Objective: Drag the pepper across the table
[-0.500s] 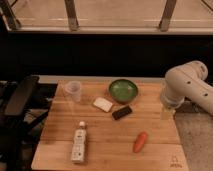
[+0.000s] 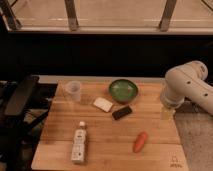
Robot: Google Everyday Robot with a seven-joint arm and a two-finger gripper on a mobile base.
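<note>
While the white arm [image 2: 187, 85] leans in from the right of the frame, the pepper [image 2: 140, 142] lies alone low on the tabletop [image 2: 107, 150].

The gripper [image 2: 167, 111] hangs at the tabletop's right edge, mid-frame height, well apart from the pepper; whether it is released or clenched cannot be told. A green bowl [image 2: 123, 90] sits near the far edge, a bottle [image 2: 79, 142] lies lower left, and a clear cup [image 2: 73, 91] stands upper left. The pepper rests lower right, tilted. A white block [image 2: 103, 104] and a black block [image 2: 122, 112] lie just below the bowl. A small logo [image 2: 175, 163] marks the lower-right corner.
</note>
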